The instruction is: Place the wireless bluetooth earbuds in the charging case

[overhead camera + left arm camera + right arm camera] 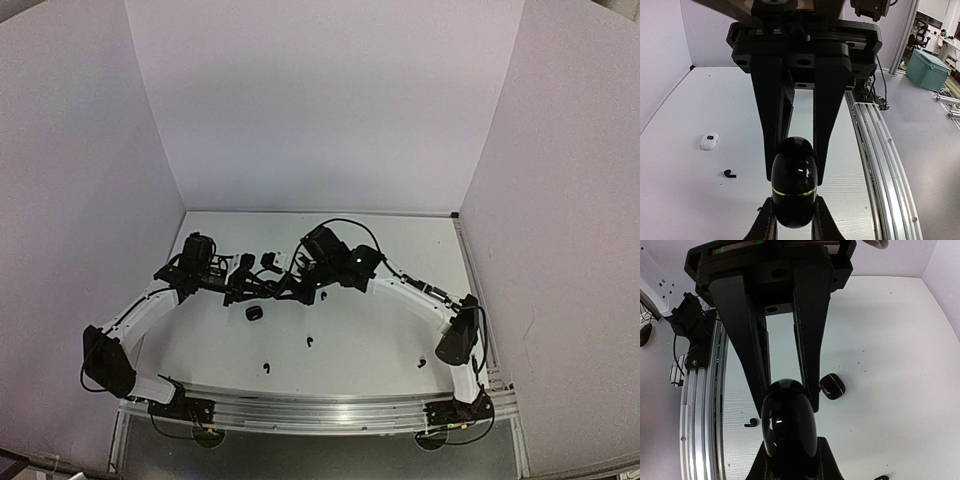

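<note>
Earbuds (309, 341) lie loose on the white table (400, 300): the top view shows three tiny black ones, well apart from each other, in the open area between the arm bases and the grippers. The right wrist view also shows one small black earbud on the table beside the aluminium rail (885, 165). The black charging case (794, 182) is off the table, held in the air between the two arms, which meet near the middle of the workspace. Its glossy halves join at a thin gold band, and no gap shows at that seam. The left gripper (792, 222) is clamped on one end of this case, with its fingertips pressed against both sides. The right gripper (790, 465) faces it from the opposite side, and its narrow-set fingers grip the other end of the same case. A second black case (832, 386) rests on the table just on the near side of the two grippers, apart from both. A white case (710, 140) sits on the table farther off, with one black earbud near it.
</note>
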Available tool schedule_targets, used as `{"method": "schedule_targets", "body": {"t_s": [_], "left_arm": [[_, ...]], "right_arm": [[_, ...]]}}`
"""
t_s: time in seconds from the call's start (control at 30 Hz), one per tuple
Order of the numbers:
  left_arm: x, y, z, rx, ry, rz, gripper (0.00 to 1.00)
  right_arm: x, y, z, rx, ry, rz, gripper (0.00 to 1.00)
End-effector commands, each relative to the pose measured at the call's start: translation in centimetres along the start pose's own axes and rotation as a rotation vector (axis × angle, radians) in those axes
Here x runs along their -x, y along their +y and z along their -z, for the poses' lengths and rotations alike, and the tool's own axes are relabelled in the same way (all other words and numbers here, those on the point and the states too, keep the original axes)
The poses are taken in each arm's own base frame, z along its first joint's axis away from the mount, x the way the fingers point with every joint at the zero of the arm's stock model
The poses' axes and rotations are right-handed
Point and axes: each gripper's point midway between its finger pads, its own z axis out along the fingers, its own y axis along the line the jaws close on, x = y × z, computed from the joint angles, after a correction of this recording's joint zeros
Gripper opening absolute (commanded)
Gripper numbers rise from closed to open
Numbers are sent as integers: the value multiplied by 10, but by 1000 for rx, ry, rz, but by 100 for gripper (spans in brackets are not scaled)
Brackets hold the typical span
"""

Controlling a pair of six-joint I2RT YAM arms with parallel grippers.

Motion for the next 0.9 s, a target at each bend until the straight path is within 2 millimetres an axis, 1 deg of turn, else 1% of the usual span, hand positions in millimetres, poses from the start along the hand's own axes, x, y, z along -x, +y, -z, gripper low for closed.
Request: {"method": "schedule_targets", "body": {"t_s": [0.0, 0.07, 0.1, 0.13, 0.17, 0.2, 0.23, 0.43, 0.57, 0.73, 0.87], "left_arm": [[12, -5, 1, -22, -22, -38, 0], [12, -5, 2, -18, -20, -46, 0], [11, -5, 2, -16, -17, -52, 0], [10, -5, 2, -15, -13, -61, 0], [9, -6, 2, -16, -9, -75, 0], [8, -8, 2, -20, -4, -88, 0], [7, -9, 3, -23, 0, -109, 0], [9, -14, 4, -42, -2, -148, 0], [8, -17, 4, -53, 2, -157, 0], [-2, -20, 4, -61, 33, -152, 0], [-5, -20, 4, -58, 42, -165, 0]], "right_arm": [[19, 0, 7, -9, -52, 29, 0], [19, -2, 7, -13, -52, 18, 3], [20, -3, 8, -17, -53, 8, 13], [20, -5, 9, -19, -53, -5, 27], [19, -6, 10, -16, -55, -18, 36], [18, -8, 10, -11, -56, -30, 42], [17, -10, 10, -5, -58, -41, 43], [16, -19, 8, -23, -57, -43, 44], [16, -25, 7, -45, -54, -43, 42], [22, -35, 19, -56, -79, -72, 40], [21, -39, 20, -58, -80, -79, 40]]}}
